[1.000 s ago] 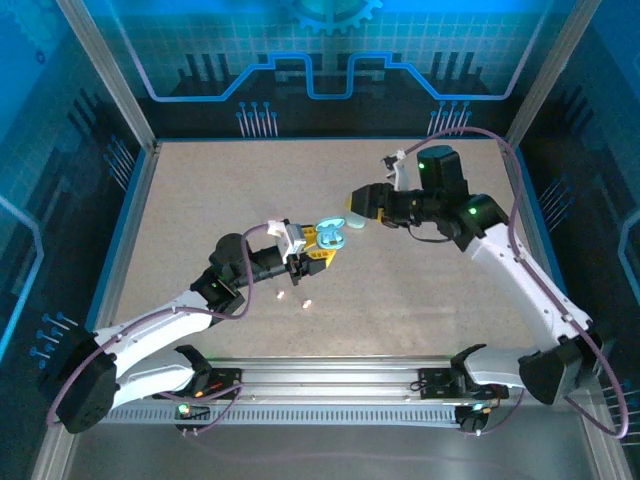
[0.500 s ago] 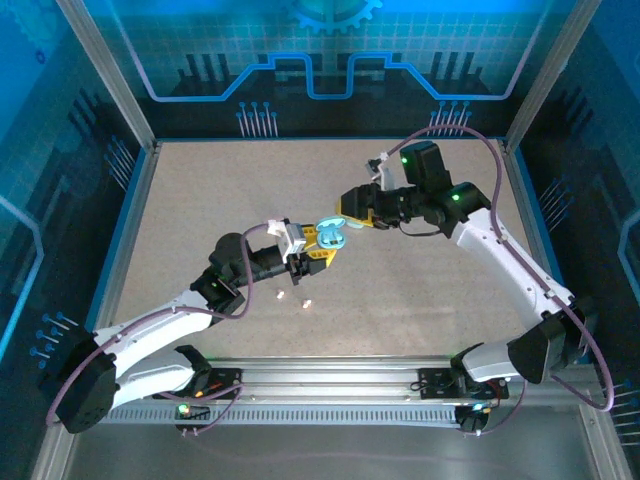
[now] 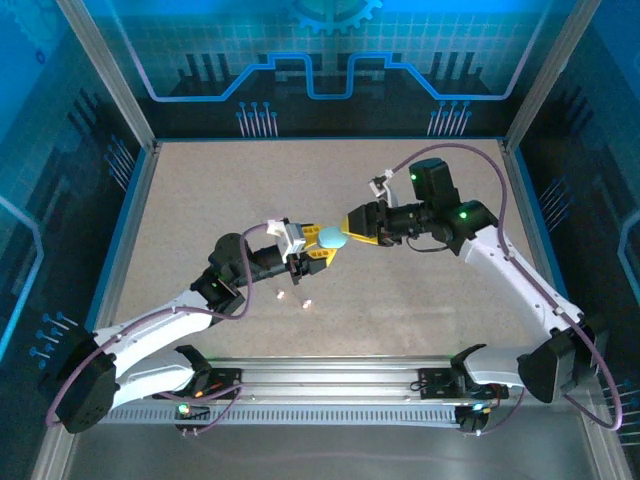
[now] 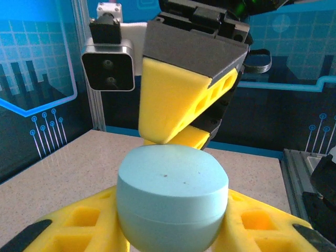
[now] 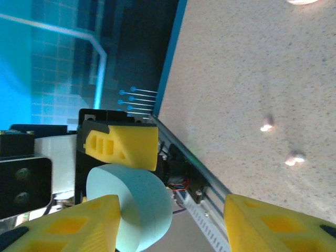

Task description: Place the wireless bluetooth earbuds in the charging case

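Note:
The charging case (image 3: 333, 237) is a closed teal oval held well above the table, with my left gripper (image 3: 326, 243) shut on it. From the left wrist, the case (image 4: 173, 194) fills the gap between the yellow fingers (image 4: 73, 226), its lid seam closed. My right gripper (image 3: 353, 224) is open right beside the case, and one of its fingers (image 4: 170, 100) hangs over the lid. In the right wrist view the case (image 5: 131, 205) lies against that gripper's (image 5: 172, 205) left finger. Two pale earbuds (image 3: 281, 294) (image 3: 307, 302) lie on the table below the left arm, seen as earbuds (image 5: 266, 126) (image 5: 294, 157) from the right wrist.
The speckled tabletop (image 3: 250, 190) is boxed in by metal posts and blue panels. A slotted rail (image 3: 330, 378) runs along the near edge between the arm bases. The two wrists nearly meet at mid-table.
The case stood open with its lid spread; now it is closed. My right gripper has swung left and down onto it. The left arm has held still.

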You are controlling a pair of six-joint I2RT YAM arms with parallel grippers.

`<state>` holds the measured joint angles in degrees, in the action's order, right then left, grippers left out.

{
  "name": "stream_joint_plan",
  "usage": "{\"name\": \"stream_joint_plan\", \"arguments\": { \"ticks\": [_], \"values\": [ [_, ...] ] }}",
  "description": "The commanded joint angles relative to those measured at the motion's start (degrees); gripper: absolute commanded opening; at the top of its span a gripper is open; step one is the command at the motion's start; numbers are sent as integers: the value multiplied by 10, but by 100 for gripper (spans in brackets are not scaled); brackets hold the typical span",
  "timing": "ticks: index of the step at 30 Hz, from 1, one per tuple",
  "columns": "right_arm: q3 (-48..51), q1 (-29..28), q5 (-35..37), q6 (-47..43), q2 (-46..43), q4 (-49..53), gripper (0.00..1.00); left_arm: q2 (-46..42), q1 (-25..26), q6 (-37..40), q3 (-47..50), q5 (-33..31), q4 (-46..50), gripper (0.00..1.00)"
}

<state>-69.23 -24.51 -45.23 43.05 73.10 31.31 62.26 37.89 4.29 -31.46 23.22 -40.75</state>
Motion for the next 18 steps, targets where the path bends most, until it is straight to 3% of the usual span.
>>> {"name": "stream_joint_plan", "arguments": {
  "ticks": [1,9,18],
  "values": [
    [36,12,-65,42,-19,-71,56,-1,4,-14,-19,-3,-34,28],
    [91,8,-150,160,6,-242,52,13,4,-30,-22,8,-54,28],
    [93,-15,-175,189,31,-303,46,18,4,-35,-24,6,-60,28]
  ]
}}
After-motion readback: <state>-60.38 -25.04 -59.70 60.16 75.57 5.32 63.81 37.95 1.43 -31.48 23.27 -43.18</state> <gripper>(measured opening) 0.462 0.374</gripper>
